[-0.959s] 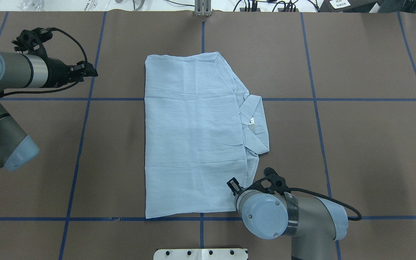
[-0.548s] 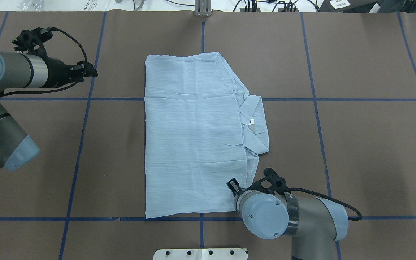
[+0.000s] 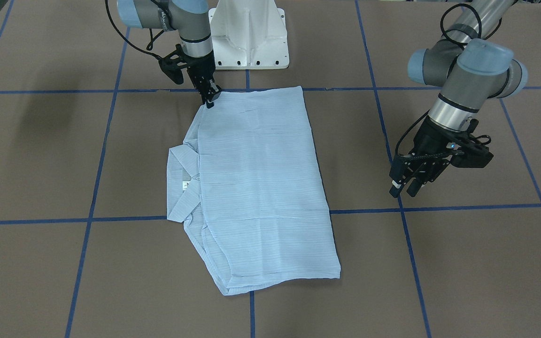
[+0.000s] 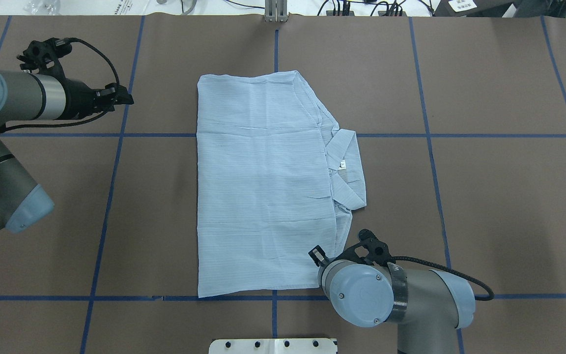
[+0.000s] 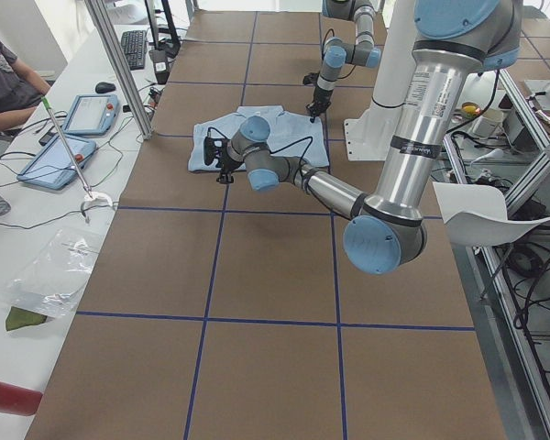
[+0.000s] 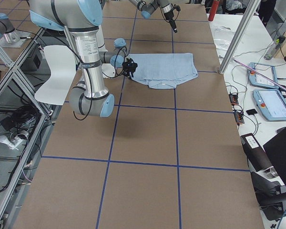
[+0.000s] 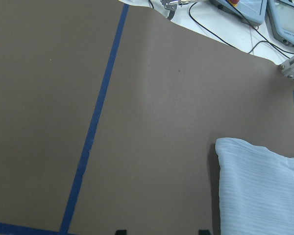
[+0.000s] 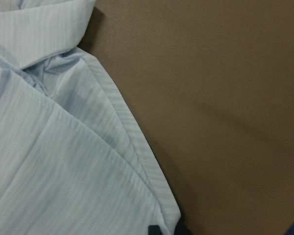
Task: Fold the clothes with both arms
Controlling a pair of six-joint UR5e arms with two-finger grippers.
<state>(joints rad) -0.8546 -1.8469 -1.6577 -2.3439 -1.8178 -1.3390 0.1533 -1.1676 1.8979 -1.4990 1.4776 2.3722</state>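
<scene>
Shirt (image 4: 263, 187) unmoved over last second, we note; right gripper (image 3: 209, 101) seems to be closing on its corner, left gripper (image 3: 403, 190) released, well apart. We judge next fold not yet begun.

right end effector (image 3: 210, 102): fingertip gap too small to tell | neck label (image 4: 343, 165): print unreadable

One shirt, two arms and two grippers are counted on one table.

One pale-blue shirt (image 4: 263, 187) is laid at the middle of the table (image 4: 509, 196), and one collar (image 4: 352, 147) and one neck label (image 4: 343, 165) are seen on it. Two arms are counted, the left arm (image 4: 17, 101) and the right arm (image 4: 425, 295), each fitted with one gripper: the left gripper (image 3: 403, 191) and the right gripper (image 3: 210, 103). One white pedestal (image 3: 249, 35) is set at the robot-side edge. Beyond the opposite edge, two tablets (image 5: 101, 112), one keyboard (image 5: 134, 48) and one mouse (image 5: 105, 87) are counted.
</scene>
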